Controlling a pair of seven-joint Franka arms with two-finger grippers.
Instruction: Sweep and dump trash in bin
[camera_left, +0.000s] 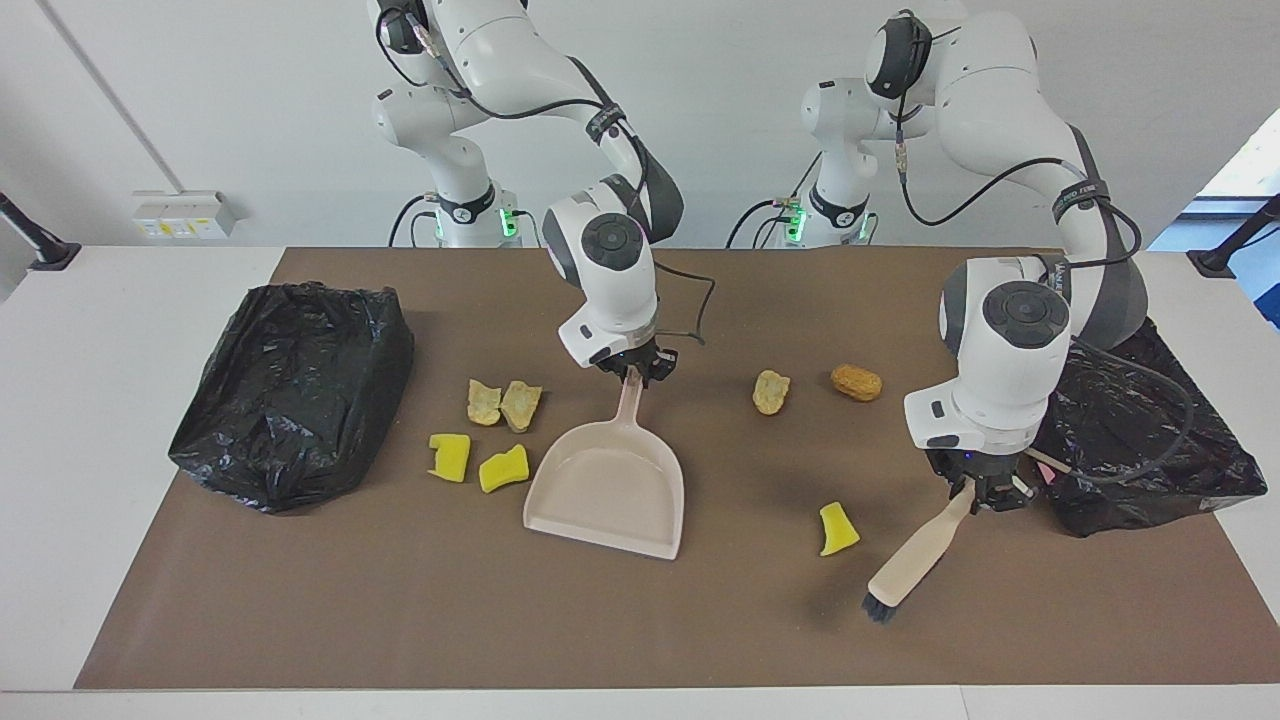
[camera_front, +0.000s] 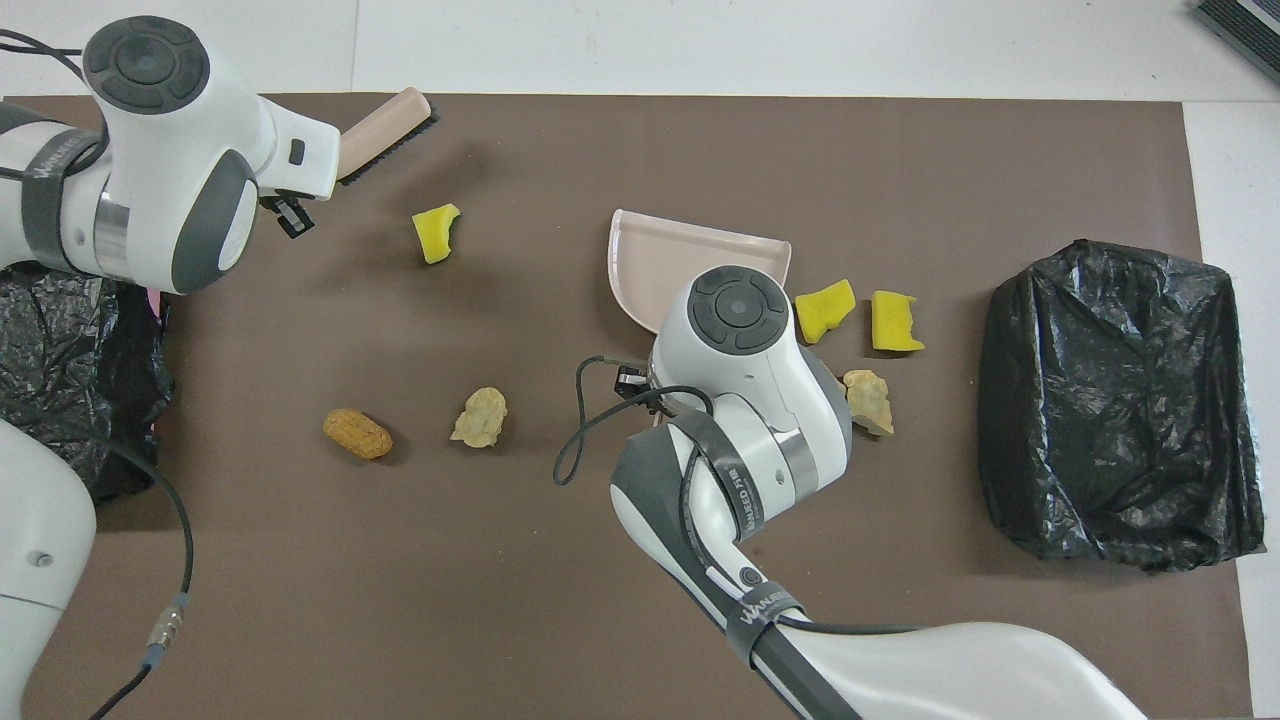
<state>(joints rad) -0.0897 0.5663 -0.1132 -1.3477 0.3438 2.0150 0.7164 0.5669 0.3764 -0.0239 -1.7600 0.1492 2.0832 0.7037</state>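
My right gripper (camera_left: 632, 373) is shut on the handle of the beige dustpan (camera_left: 605, 490), whose pan (camera_front: 665, 255) lies on the brown mat, turned slightly toward the yellow scraps. My left gripper (camera_left: 978, 492) is shut on the handle of the brush (camera_left: 912, 558), which slants down with its bristles low over the mat. The trash lies scattered. Two yellow scraps (camera_left: 450, 456) (camera_left: 503, 467) and two tan chunks (camera_left: 483, 401) (camera_left: 521, 404) sit beside the pan. A yellow scrap (camera_left: 837, 528) lies by the brush. A tan chunk (camera_left: 770, 391) and a brown one (camera_left: 856, 382) lie nearer the robots.
A black-bagged bin (camera_left: 290, 390) stands at the right arm's end of the mat (camera_left: 400, 620), another (camera_left: 1150, 440) at the left arm's end, partly covered by the left arm. In the overhead view the right wrist (camera_front: 735, 310) covers the dustpan's handle.
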